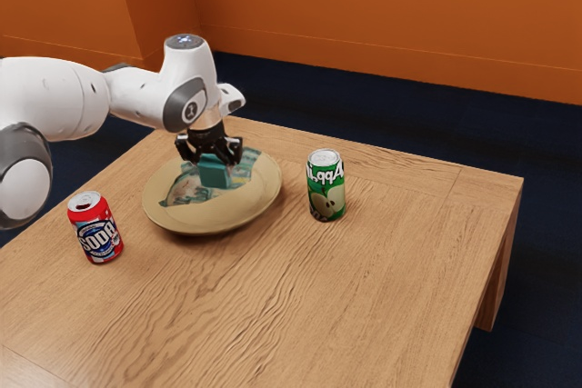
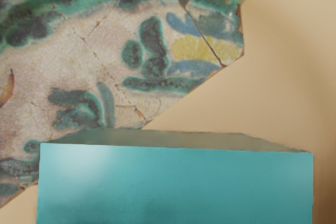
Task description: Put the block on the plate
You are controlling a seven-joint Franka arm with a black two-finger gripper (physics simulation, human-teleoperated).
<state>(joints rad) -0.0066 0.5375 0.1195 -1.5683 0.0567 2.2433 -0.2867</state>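
Poised over plate [image 1: 211, 217], pointing down, block [image 1: 215, 175] gripped in pincer [image 1: 216, 162].
Bent downward at the wrist, between red can [image 1: 96, 228] and green can [image 1: 326, 190].

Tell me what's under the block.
The plate lies beneath the teal block, its painted pattern showing beside it. The patch directly below is covered, so contact is unclear.
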